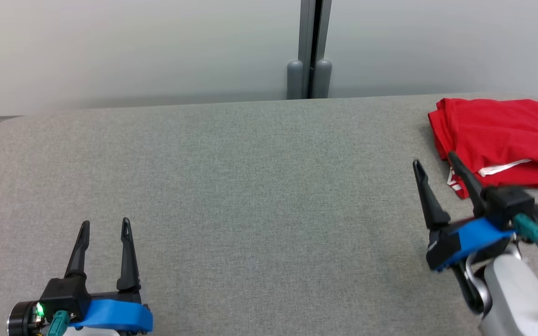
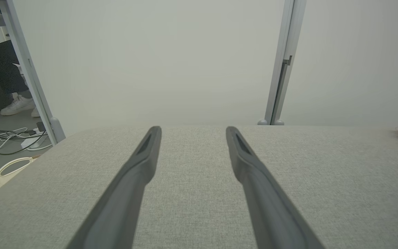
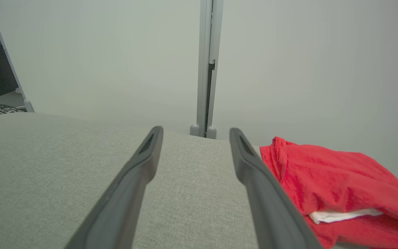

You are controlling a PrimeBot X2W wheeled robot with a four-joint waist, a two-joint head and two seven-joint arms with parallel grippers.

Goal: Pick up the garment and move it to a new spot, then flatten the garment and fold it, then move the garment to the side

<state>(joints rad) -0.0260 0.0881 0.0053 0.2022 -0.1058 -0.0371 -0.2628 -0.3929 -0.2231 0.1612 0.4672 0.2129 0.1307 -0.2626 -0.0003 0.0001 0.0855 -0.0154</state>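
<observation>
The garment, a red bundle that looks folded, lies at the far right corner of the table just beside my right gripper, which like my left gripper is spread wide and empty, so I judge little is left to do.

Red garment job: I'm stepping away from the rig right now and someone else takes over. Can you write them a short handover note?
Left gripper: open, empty, over the bare grey table on the robot's left.
Right gripper: open, empty, beside the near left corner of the red garment; nothing is between its fingers.
The red garment lies as a compact layered bundle at the table's far right, with a white strip showing at its near edge.
Done: it looks folded and set to the side; I cannot tell how neat the fold is.
Left: probably only a check of the fold.
</observation>
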